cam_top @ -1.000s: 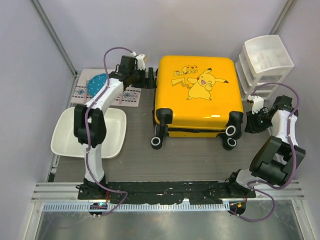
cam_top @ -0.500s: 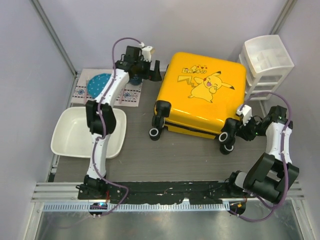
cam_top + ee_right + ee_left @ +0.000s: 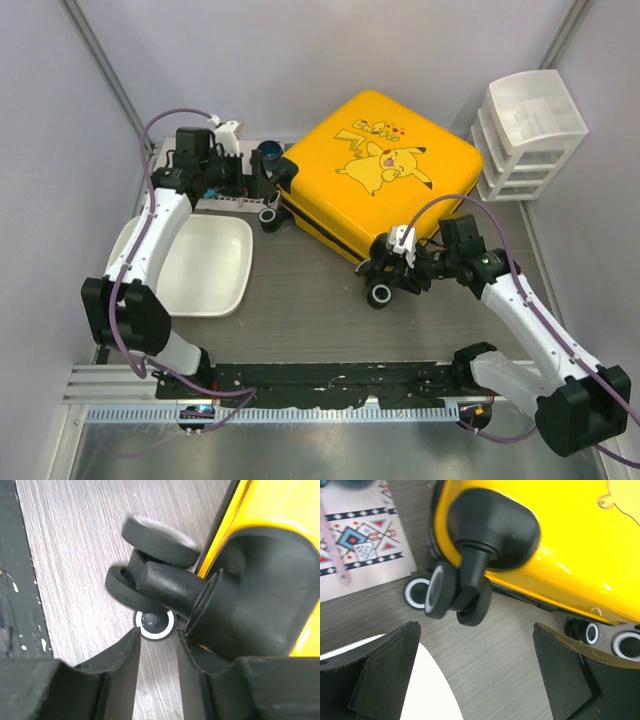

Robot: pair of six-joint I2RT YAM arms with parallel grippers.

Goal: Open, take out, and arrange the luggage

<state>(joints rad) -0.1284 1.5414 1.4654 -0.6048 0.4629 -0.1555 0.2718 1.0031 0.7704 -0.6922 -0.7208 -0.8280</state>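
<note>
The yellow luggage point(image 3: 390, 160) with the Pikachu print lies flat and closed, turned diagonally on the table. My left gripper point(image 3: 258, 185) is open wide beside its far-left corner. In the left wrist view, the gripper point(image 3: 475, 670) is empty, with a black caster wheel point(image 3: 455, 597) and the yellow shell point(image 3: 560, 555) just ahead of the fingertips. My right gripper point(image 3: 395, 262) is at the near wheel corner. In the right wrist view, the right gripper point(image 3: 156, 637) has its jaws a narrow gap apart, empty, tips against a white-rimmed wheel point(image 3: 155, 625), beside the black wheel housing point(image 3: 250, 600).
A white tray point(image 3: 215, 270) sits at the left, its back right corner near my left gripper point(image 3: 425, 700). A patterned mat point(image 3: 360, 540) lies behind it with a blue item point(image 3: 268, 153). The white plastic drawer unit point(image 3: 525, 135) stands at the back right.
The luggage has swung clockwise to a diagonal and shifted left. My right arm swept left to the near wheel. My left arm drew back to the left.
</note>
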